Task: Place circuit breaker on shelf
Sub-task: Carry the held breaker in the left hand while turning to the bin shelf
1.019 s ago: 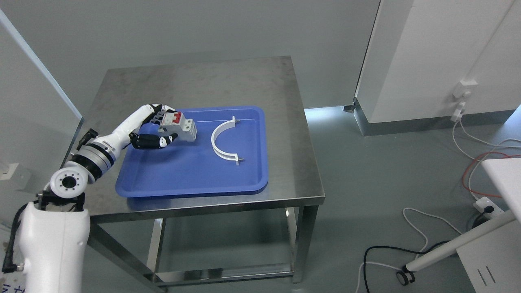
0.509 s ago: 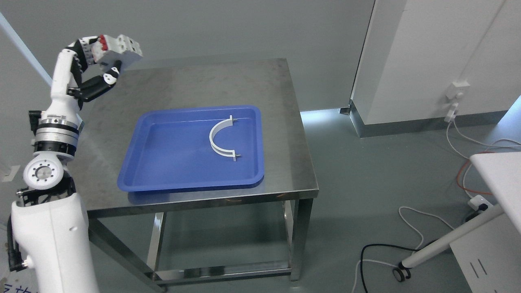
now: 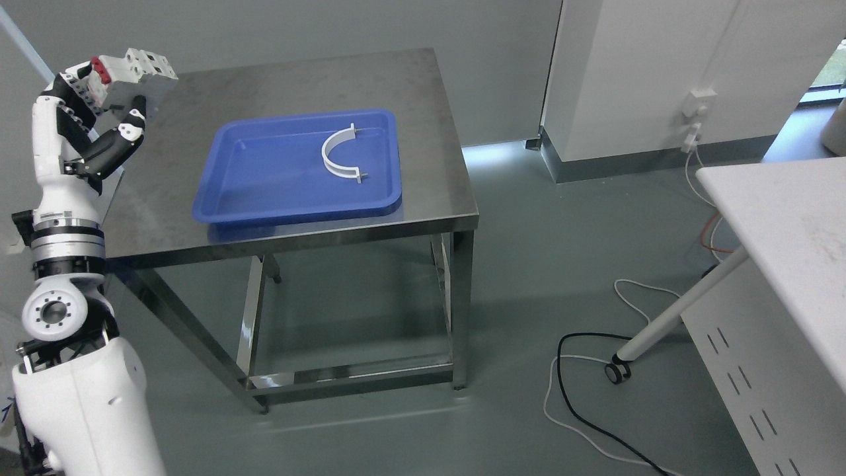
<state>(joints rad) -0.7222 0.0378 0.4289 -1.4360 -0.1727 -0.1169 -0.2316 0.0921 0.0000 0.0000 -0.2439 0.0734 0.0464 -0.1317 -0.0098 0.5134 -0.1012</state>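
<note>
head view: the circuit breaker, grey-bodied with white and red toggles on top, is seen held up in the air off the far left corner of the counter, clear of its surface. it is gripped by the left hand, whose black-and-white fingers are curled around the breaker's near side while the thumb is pressed up from below. the forearm is raised almost upright from the elbow at the lower left of the picture. the right arm is not shown.

on the steel counter a blue tray is set toward the near edge, a little left of the middle. within the tray only a white half-ring clamp is left, lying toward its far right corner. to the right, well apart from the counter, the corner of a white table on a castored leg is visible, with cables trailing on the floor below.

the pick is judged complete and the carry step is taken to be in hand. no shelf can be made out in this view, so the next move is judged to call for the base or body to be turned until the shelf is found, with the grip kept firm and the breaker kept level.
</note>
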